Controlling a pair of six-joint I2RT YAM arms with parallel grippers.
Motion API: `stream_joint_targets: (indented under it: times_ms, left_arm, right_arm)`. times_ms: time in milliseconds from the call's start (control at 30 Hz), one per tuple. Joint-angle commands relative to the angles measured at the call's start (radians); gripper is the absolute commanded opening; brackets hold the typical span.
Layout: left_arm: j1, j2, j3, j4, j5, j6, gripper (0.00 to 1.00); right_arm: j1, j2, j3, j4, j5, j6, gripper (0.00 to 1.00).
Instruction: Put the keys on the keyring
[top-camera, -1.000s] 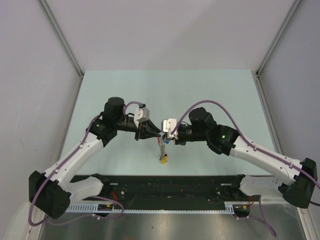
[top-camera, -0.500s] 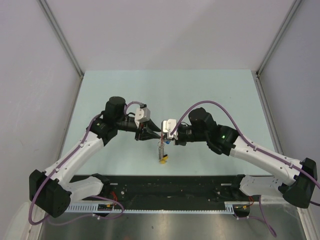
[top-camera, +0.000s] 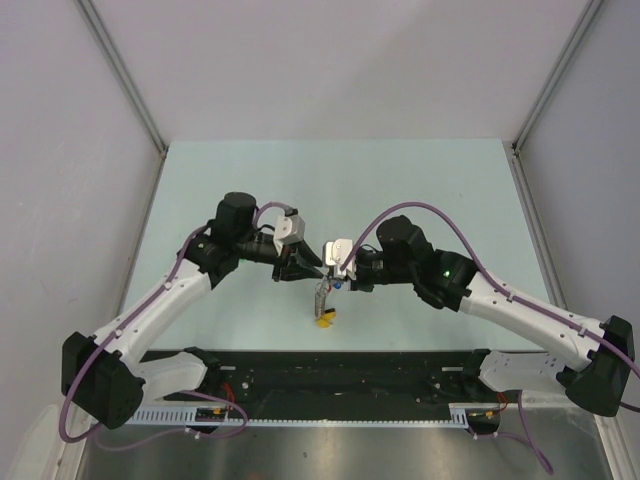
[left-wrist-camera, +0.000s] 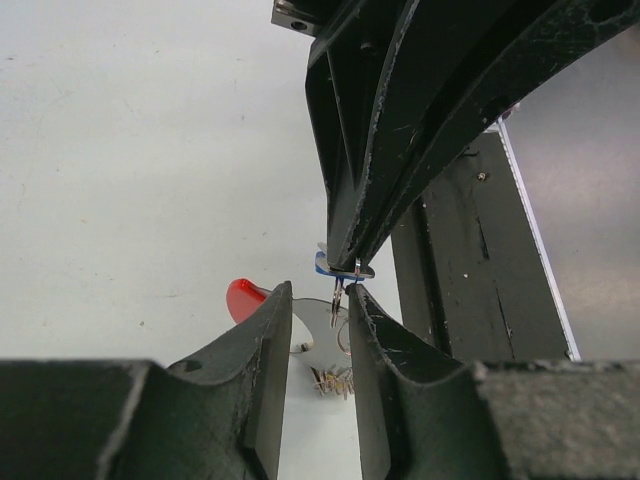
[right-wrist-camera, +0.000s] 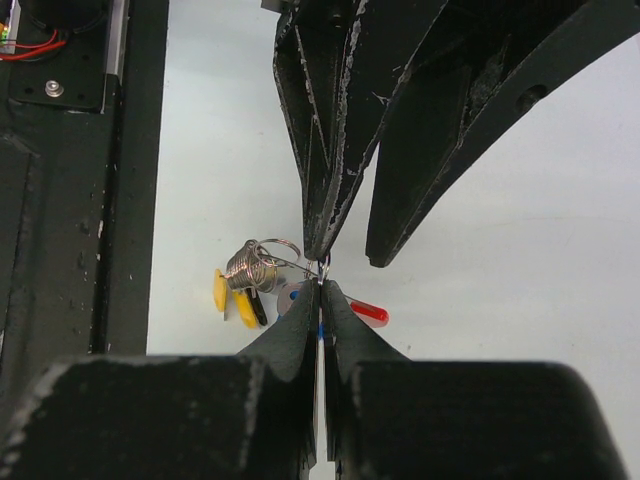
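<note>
- Over the middle of the pale counter (top-camera: 420, 190), the right fingers (right-wrist-camera: 298, 330) are seen clenched on a small blue key (left-wrist-camera: 322, 265).
- Tip to tip with them, the left fingers (left-wrist-camera: 265, 340) are held released, slightly apart, with a thin wire ring (left-wrist-camera: 338, 293) seen in the gap between them.
- The keyring (right-wrist-camera: 250, 268) is seen hanging just below the fingertips, a coiled metal bunch with yellow keys (right-wrist-camera: 220, 290) and a red piece (right-wrist-camera: 370, 313) beside it.
- Whether those keys touch the counter cannot be told.

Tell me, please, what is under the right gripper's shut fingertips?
Under the right gripper the keyring shows, with its yellow-capped keys and red piece. Only a sliver of the blue key shows; the fingers cover the rest.
</note>
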Motion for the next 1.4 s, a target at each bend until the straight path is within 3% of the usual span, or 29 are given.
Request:
stream_joint_targets:
  times_ms: [0, 733, 833, 933, 1000, 1167, 1367]
  left_arm:
    - [-0.018, 0.014, 0.043, -0.091, 0.094, 0.046, 0.33]
    - [-0.043, 0.041, 0.054, -0.121, 0.060, 0.060, 0.19]
    - [-0.044, 0.040, 0.056, -0.120, 0.057, 0.060, 0.15]
    - [-0.044, 0.035, 0.053, -0.117, 0.051, 0.057, 0.03]
    - [-0.044, 0.026, 0.053, -0.106, 0.045, 0.053, 0.00]
    - [-0.044, -0.006, 0.042, -0.057, 0.034, 0.008, 0.00]
    - [0.002, -0.049, -0.010, 0.133, 0.034, -0.163, 0.01]
  right_arm:
    - [0.010, -0.012, 0.055, 0.068, -0.004, -0.011, 0.00]
    - [0.013, -0.023, 0.055, 0.076, -0.020, -0.008, 0.00]
    - [0.013, -0.021, 0.055, 0.076, -0.021, -0.007, 0.00]
    - [0.013, -0.021, 0.055, 0.074, -0.018, -0.005, 0.00]
    - [0.013, -0.027, 0.055, 0.068, -0.007, -0.005, 0.00]
    - [0.013, -0.046, 0.055, 0.030, 0.046, -0.004, 0.00]
    - [0.013, -0.093, 0.031, 0.012, 0.095, 0.018, 0.00]
